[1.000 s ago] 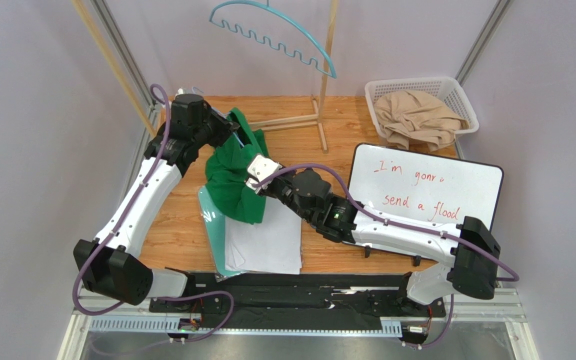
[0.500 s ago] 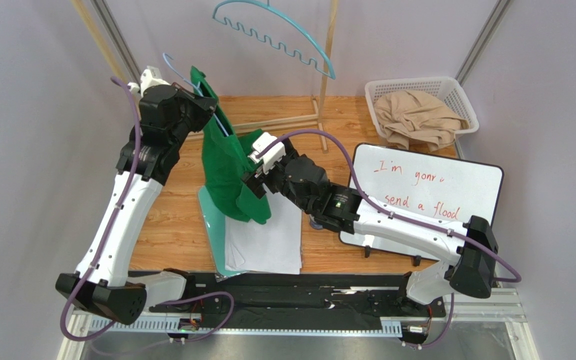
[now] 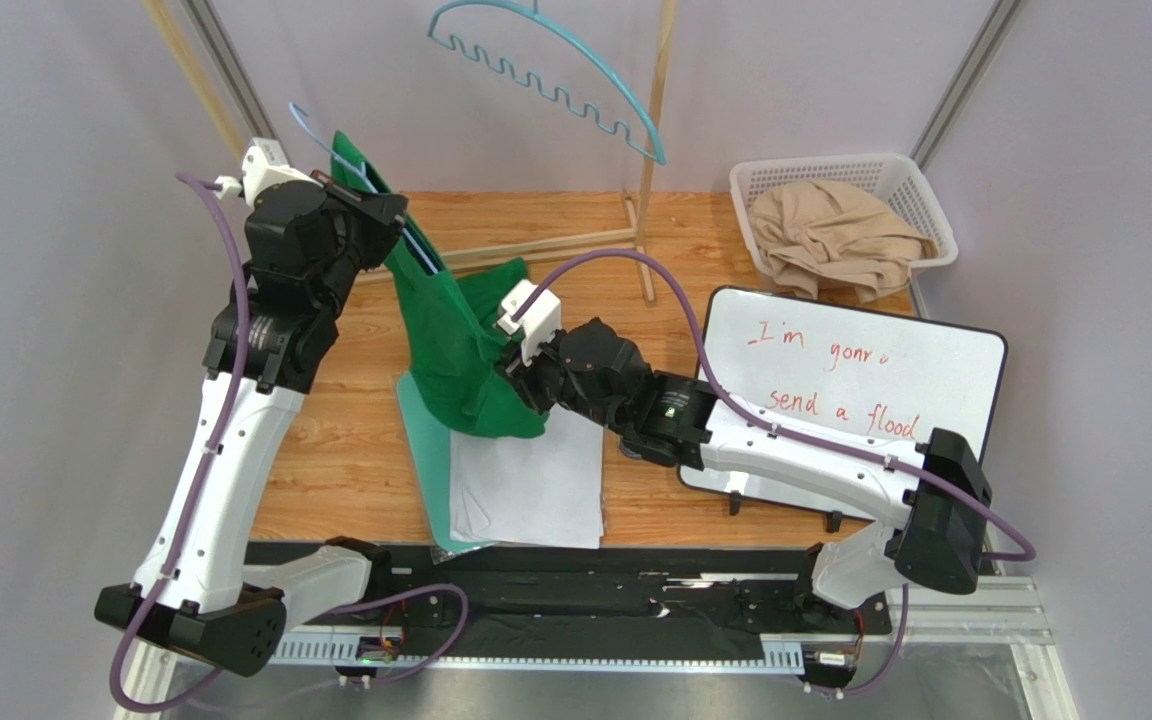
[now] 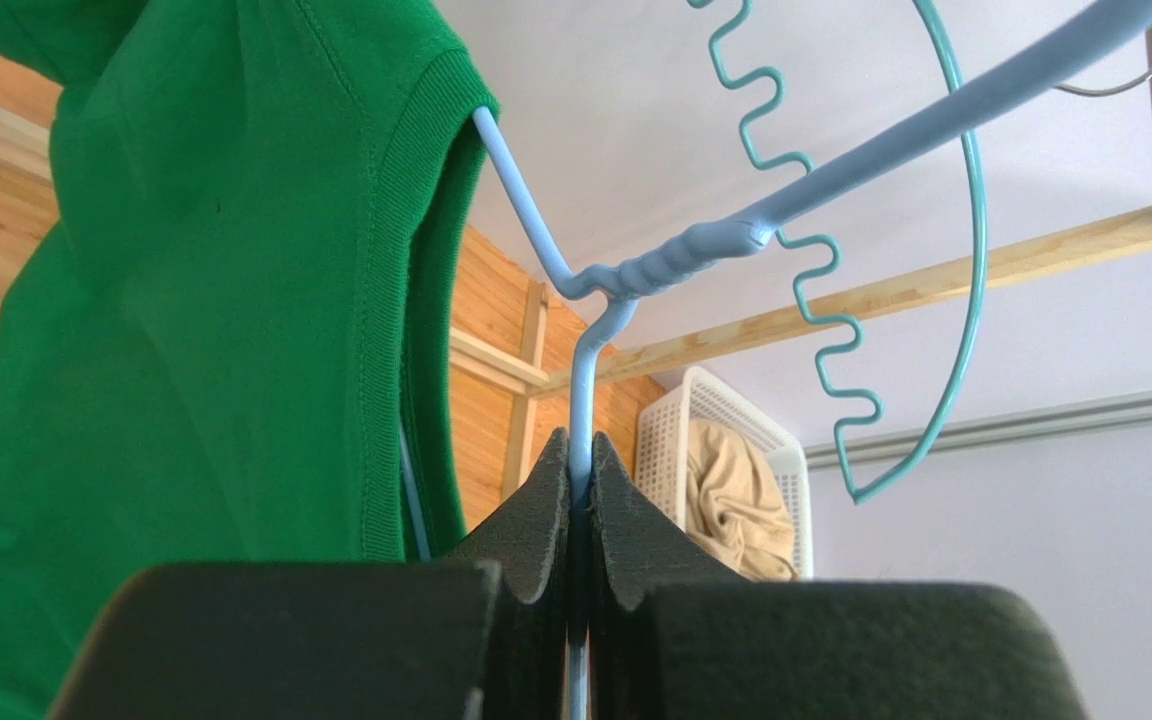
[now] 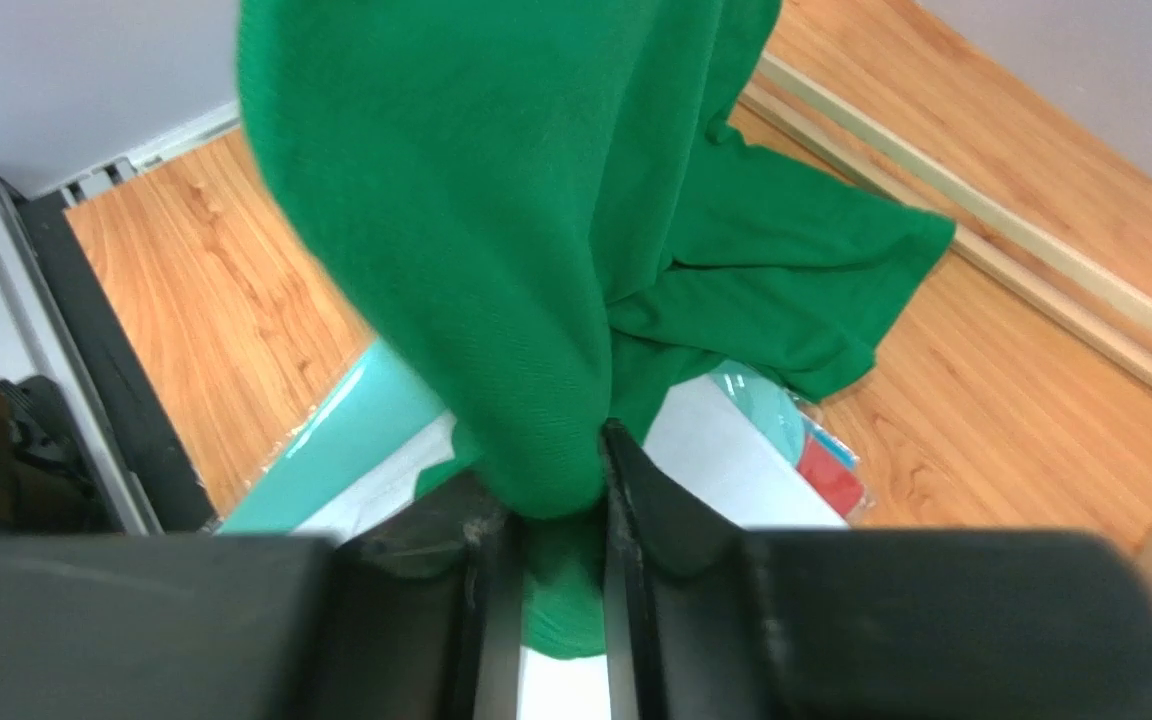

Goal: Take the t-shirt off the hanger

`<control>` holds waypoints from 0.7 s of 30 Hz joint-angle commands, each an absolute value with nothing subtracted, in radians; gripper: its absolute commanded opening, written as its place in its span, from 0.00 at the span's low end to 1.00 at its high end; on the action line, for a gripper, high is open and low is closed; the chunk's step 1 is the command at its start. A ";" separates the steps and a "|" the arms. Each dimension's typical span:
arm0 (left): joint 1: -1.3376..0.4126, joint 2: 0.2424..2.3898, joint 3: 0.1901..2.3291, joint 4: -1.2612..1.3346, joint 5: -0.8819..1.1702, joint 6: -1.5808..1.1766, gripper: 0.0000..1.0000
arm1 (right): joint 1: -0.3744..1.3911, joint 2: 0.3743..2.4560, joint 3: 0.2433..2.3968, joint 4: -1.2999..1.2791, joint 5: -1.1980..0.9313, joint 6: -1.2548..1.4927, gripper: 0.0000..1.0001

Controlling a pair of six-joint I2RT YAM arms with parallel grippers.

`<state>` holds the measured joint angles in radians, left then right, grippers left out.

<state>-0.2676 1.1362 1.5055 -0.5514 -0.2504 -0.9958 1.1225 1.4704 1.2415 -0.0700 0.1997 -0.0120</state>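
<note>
A green t-shirt [image 3: 455, 345] hangs on a light blue wire hanger [image 3: 307, 125], raised over the table's back left. My left gripper [image 3: 357, 210] is shut on the hanger's wire just below its twisted neck [image 4: 642, 278], and the shirt's collar and sleeve [image 4: 207, 300] still sit on one hanger arm. My right gripper [image 3: 519, 360] is closing on a fold of the shirt's lower part [image 5: 537, 225]. The cloth hangs loosely between the two grippers. In the wrist views the left gripper [image 4: 582, 480] pinches the wire and the right gripper [image 5: 560, 495] closes on green cloth.
A teal wavy hanger [image 3: 567, 75] hangs on a wooden rack [image 3: 642, 195] at the back. A white basket [image 3: 755, 180] with beige cloth stands back right. A whiteboard [image 3: 838, 390] lies on the right. White papers [image 3: 530, 488] on a teal folder [image 3: 425, 443] lie under the shirt.
My left arm has lifted the hanger and shirt up and toward the back left. My right gripper has opened and is just closing again low on the shirt, which now hangs loose instead of bunched.
</note>
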 commanded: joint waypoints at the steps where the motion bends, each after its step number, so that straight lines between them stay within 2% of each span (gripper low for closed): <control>1: -0.264 1.106 1.555 -0.506 -0.287 -0.989 0.00 | 1.118 1.447 1.246 -0.038 0.160 0.055 0.02; 6: -0.262 1.133 1.577 -0.443 -0.339 -0.951 0.00 | 1.120 1.376 1.180 -0.041 0.192 0.083 0.00; 13: -0.264 1.184 1.601 -0.391 -0.445 -0.946 0.00 | 1.123 1.100 0.928 0.078 0.270 0.107 0.00; 17: -0.262 1.196 1.621 -0.390 -0.430 -1.006 0.00 | 1.120 1.008 0.833 0.086 0.348 0.097 0.00; 21: -0.262 1.203 1.643 -0.391 -0.353 -1.077 0.00 | 1.089 1.018 0.799 0.089 0.362 0.149 0.00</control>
<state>-0.2729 1.2106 1.5677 -0.4927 -0.3634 -1.0229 1.1179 1.0065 0.8349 0.0628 0.3038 0.0914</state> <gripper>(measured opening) 0.017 0.007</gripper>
